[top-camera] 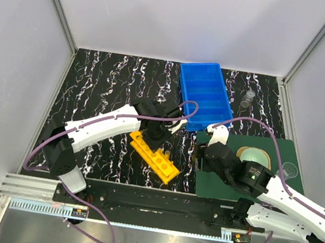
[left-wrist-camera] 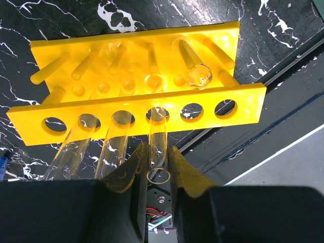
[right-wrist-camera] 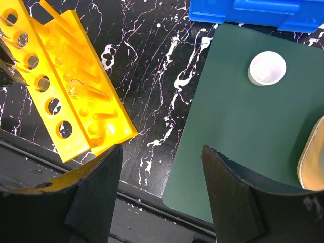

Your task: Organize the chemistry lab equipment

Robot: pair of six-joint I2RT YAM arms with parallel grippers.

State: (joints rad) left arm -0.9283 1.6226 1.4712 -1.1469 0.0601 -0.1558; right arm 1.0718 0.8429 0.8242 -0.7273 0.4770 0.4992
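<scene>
Glass tube (left-wrist-camera: 158, 142) clamped in our left gripper (left-wrist-camera: 157, 156) may bind in yellow rack (left-wrist-camera: 139, 129) if tilted; right gripper (right-wrist-camera: 162, 174) wide, empty.

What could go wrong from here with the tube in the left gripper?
1. The left gripper is shut on a glass tube already through a hole of the yellow rack. A sideways pull could lever glass against plastic or drag the rack.
2. The neighbouring tubes stand right beside the gripper, so opening or backing off might knock them.
</scene>
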